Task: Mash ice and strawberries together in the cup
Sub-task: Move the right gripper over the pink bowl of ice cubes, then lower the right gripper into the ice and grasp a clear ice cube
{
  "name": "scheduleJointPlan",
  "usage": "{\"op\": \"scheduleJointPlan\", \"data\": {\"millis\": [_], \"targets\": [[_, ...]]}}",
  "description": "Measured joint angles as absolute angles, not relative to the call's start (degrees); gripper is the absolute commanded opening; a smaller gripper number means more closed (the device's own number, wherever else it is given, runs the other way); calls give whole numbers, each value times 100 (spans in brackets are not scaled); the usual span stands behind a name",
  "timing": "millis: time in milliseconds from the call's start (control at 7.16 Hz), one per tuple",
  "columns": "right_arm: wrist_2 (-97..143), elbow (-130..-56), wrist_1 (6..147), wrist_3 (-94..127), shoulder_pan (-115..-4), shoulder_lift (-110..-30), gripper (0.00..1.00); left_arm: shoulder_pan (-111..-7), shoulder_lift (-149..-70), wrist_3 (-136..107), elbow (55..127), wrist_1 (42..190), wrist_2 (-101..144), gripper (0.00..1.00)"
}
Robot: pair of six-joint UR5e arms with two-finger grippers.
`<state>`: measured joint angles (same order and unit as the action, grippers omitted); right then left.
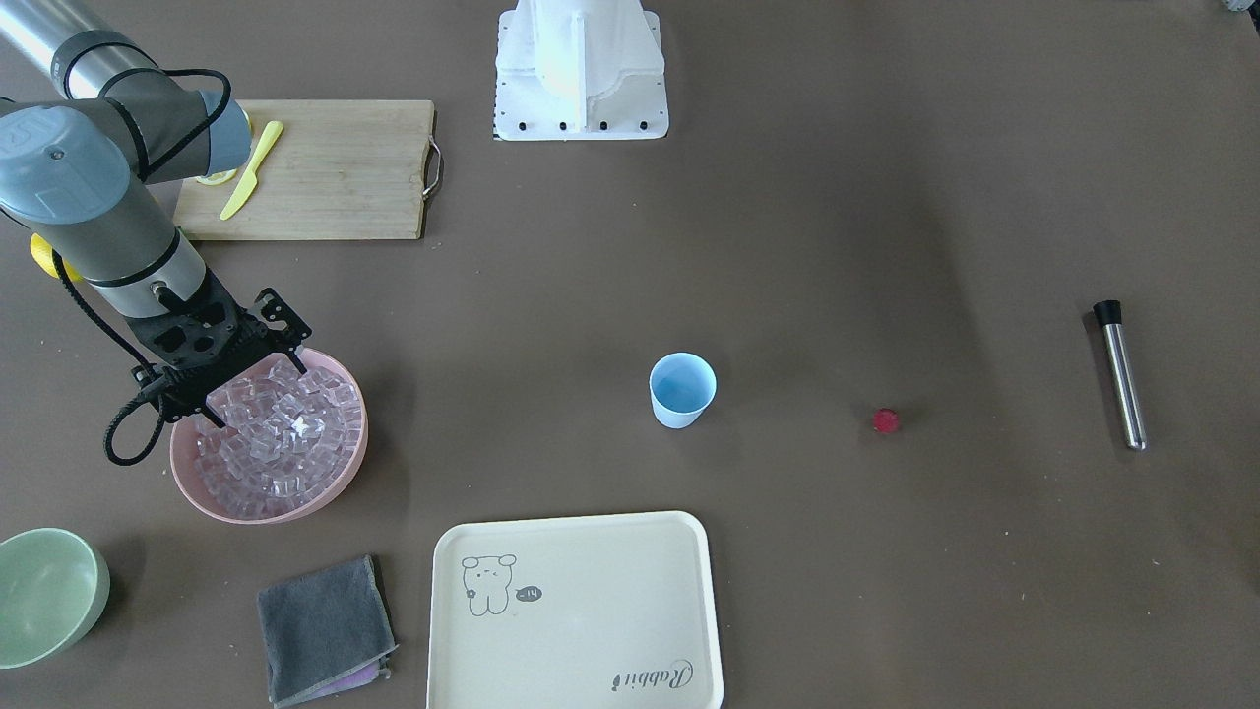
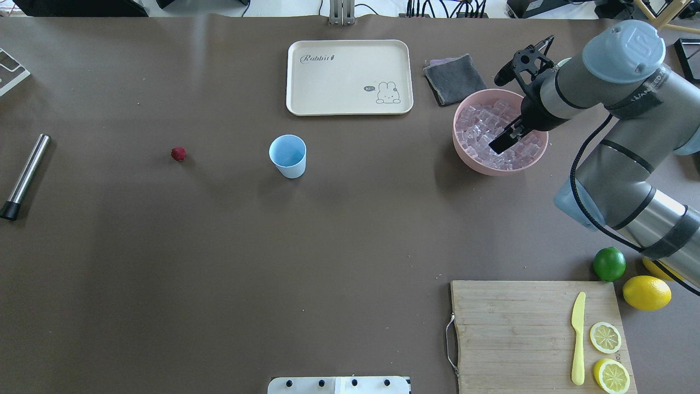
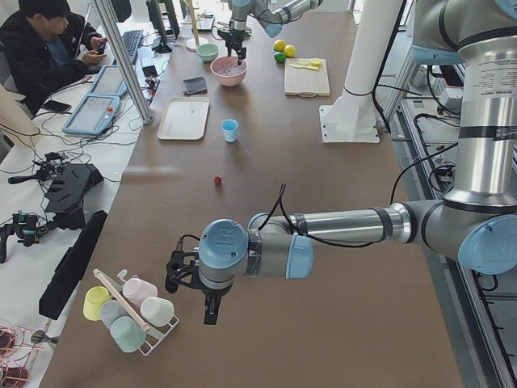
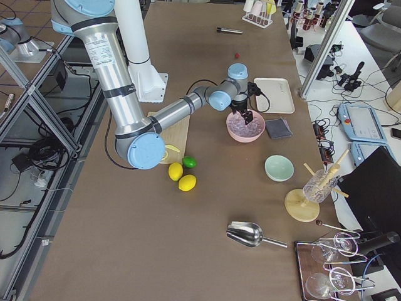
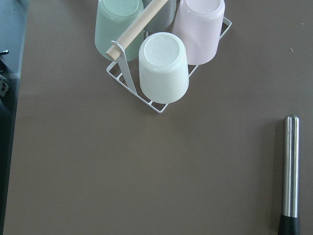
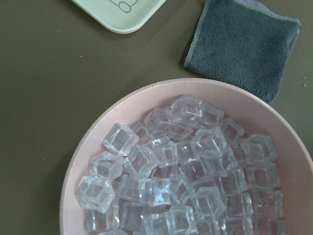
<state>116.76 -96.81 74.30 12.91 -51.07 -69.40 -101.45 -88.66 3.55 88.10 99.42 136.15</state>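
Right gripper [image 1: 254,391]: jaws apart, fingers hanging low over the ice [image 1: 295,433]; contact unclear. Cubes too many to count, heaped in one pink bowl [image 1: 192,478]. One cup [image 1: 681,390] upright at mid-table, well apart from the bowl. One strawberry [image 1: 886,420] on the table past it, apart. One steel muddler [image 1: 1122,379] farther out. Left gripper [image 3: 208,311] beside a wire rack [image 3: 153,343]; apart or together, cannot tell.
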Motion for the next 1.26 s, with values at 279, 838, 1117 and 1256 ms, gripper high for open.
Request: {"op": "scheduleJointPlan", "data": {"millis": [279,838,1117,1256], "targets": [[11657,-9537,7433,690,-5116,-6851,92,-10150,-8837,356,8846,9970,13614,99],[11582,-8877,7321,387,-5110,-6357,77,-10154,-8833,346,8896,9940,13614,99],[11570,-8738,7304,399,-5068,-6307,72,-10159,-8833,343,8921,9925,13614,99],[11568,-8704,7301,412,-5025,-6311,71,-10163,-8833,341,8925,9924,13614,99]]}}
